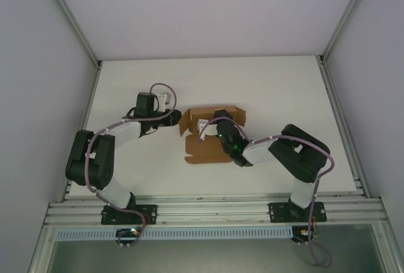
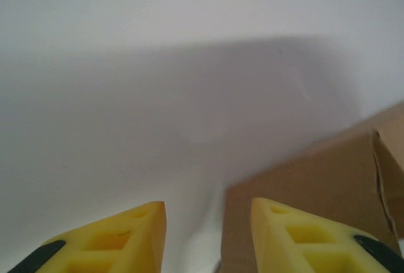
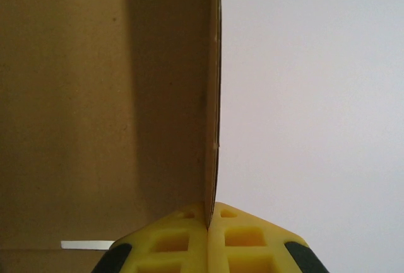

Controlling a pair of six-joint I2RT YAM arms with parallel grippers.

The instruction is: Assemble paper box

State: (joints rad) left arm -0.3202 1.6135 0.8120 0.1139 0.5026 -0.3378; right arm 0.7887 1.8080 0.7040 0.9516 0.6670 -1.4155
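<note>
The paper box (image 1: 208, 150) is a brown cardboard piece lying mid-table with some flaps raised along its far side. My right gripper (image 1: 202, 125) reaches over it from the right. In the right wrist view the yellow fingertips (image 3: 208, 213) are shut on the bottom edge of an upright cardboard wall (image 3: 95, 96), seen edge-on. My left gripper (image 1: 165, 101) sits just left of the box's far-left corner. Its yellow fingers (image 2: 132, 235) stand apart around a gap (image 2: 208, 222). A cardboard flap (image 2: 328, 178) lies ahead on the right, its edge showing in that gap beside the right finger, unclamped.
The white table (image 1: 265, 90) stretches beyond and to the right of the box. Grey enclosure walls and metal frame rails (image 1: 341, 121) bound it at left, right and back. An aluminium rail (image 1: 214, 210) carrying both arm bases runs along the near edge.
</note>
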